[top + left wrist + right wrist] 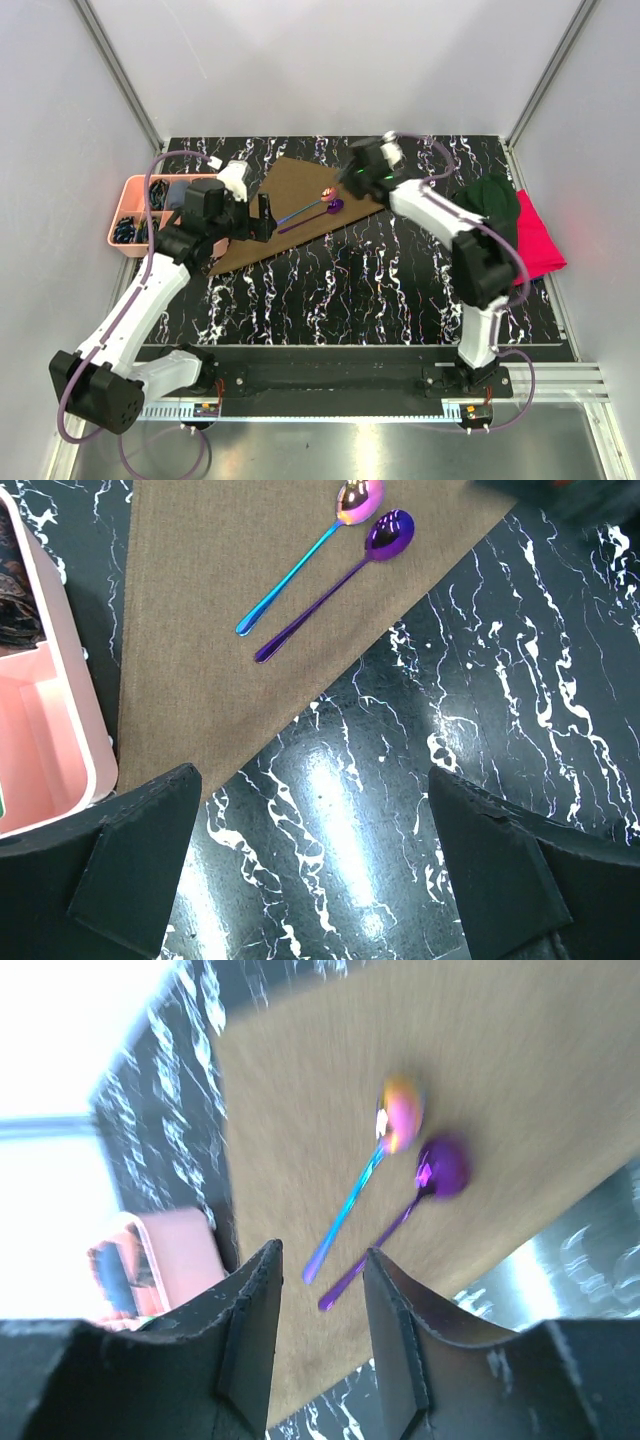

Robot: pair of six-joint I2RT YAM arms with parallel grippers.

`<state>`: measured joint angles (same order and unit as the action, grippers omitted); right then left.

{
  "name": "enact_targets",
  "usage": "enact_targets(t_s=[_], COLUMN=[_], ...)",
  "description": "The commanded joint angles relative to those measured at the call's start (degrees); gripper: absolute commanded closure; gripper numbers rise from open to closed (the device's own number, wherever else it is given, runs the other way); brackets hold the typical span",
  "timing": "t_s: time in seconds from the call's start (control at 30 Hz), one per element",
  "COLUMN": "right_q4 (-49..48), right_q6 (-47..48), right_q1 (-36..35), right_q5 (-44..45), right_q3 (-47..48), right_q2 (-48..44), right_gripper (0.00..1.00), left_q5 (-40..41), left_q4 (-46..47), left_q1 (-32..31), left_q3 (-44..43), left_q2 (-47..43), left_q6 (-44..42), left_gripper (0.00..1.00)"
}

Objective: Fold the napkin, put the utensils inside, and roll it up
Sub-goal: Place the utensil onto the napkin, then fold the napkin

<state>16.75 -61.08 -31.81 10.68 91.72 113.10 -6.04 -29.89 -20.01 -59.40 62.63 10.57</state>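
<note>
Two spoons lie on the napkin, which is already folded to a triangle. Starting at the left, your left gripper hovers over the napkin's near corner beside the pink bin, jaws spread wide and empty. Moving across, the utensils lie side by side, handles slanting down toward that left gripper and bowls toward the far right. There your right gripper hangs near the bowl ends, jaws partly parted, pinching nothing. My read: rolling should run along those handles, and your left arm sits nearer the free corner.
</note>
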Motion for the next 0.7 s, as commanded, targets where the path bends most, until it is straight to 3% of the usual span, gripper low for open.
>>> enact_targets(t_s=[0.0,0.17,0.33,0.53,0.67], right_q4=[-2.2,-3.6,-5.2,-8.7,-9.7], right_q6=[9.0,12.6,13.7,11.8,11.3], right_q1=[10.6,19.5,26.4,30.5,31.1], right_q5=[-4.8,-9.8,-15.3,-19.4,-19.9], right_q3=[-8.4,-14.3,-14.2,-12.6,-11.0], right_q2=[-7.9,-9.9,-6.7,1.2,5.1], right_gripper=[0.53,0.52,0.52,0.6,0.61], left_q5=[-2.5,-3.1,-2.0,-1.6,-1.3], left_q4=[2.9,2.8,3.0,3.0,3.0], left_q1=[-0.7,-1.1,-1.3,-1.3,-1.3], left_q3=[0.2,0.2,0.4,0.5,0.4], left_q2=[1.0,1.8,2.0,3.6,3.9], left_q6=[0.0,0.0,-0.6,-1.0,-1.1], left_gripper=[0.01,0.01,0.01,0.01,0.01])
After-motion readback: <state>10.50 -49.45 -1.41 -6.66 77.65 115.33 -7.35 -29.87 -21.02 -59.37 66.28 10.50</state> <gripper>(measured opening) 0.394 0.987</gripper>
